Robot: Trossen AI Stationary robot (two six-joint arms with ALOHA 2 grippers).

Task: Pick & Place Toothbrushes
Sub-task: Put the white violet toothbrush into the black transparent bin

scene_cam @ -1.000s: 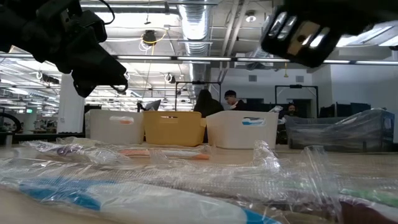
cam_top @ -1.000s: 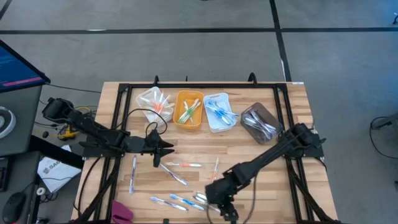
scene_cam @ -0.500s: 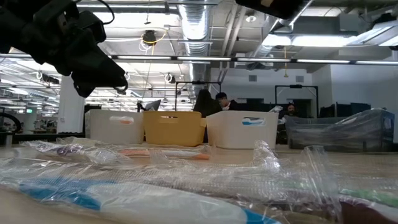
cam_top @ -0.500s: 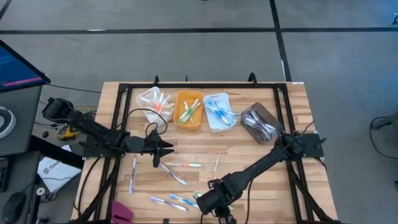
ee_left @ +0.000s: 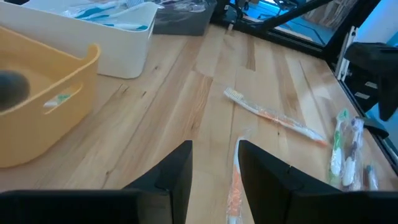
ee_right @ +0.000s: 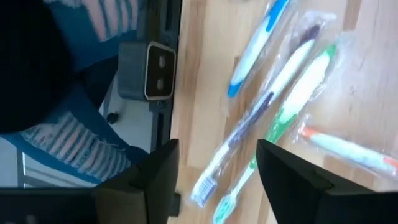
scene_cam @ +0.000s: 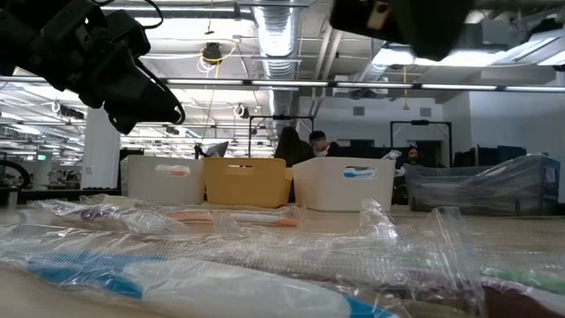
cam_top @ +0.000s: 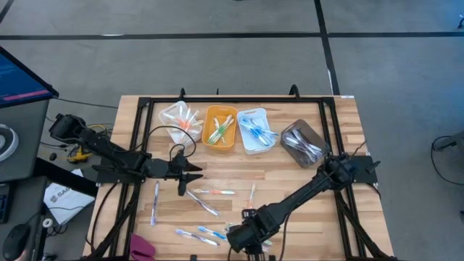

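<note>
Pale wood planks make up the table, and most of the wrapped toothbrushes lie loose across its near half, in clear crinkly plastic. Along the far side four bins stand in a row: a white bin with orange-pink brushes, a yellow bin with green ones, a second white bin with blue ones, and a dark grey bin at the end, tilted out of line.

The right gripper is low over the table's front edge, reaching in from the right side. Its own camera shows its two dark fingers standing well apart with nothing between them. Just past them lie three wrapped brushes side by side: a blue-handled brush, a white and purple brush and a green brush, with an orange-tipped one near them. The small grey camera box sits off the table's edge there.

The left gripper hangs above the table's left middle, pointing toward the centre. Its fingers are parted by a narrow gap and hold nothing. Under that gap an orange-pink wrapped brush lies on the wood, and another orange one lies slanted farther out. A blue and white brush rests on its own near the left rail.

From table height I see people seated in the room behind the bins.
</note>
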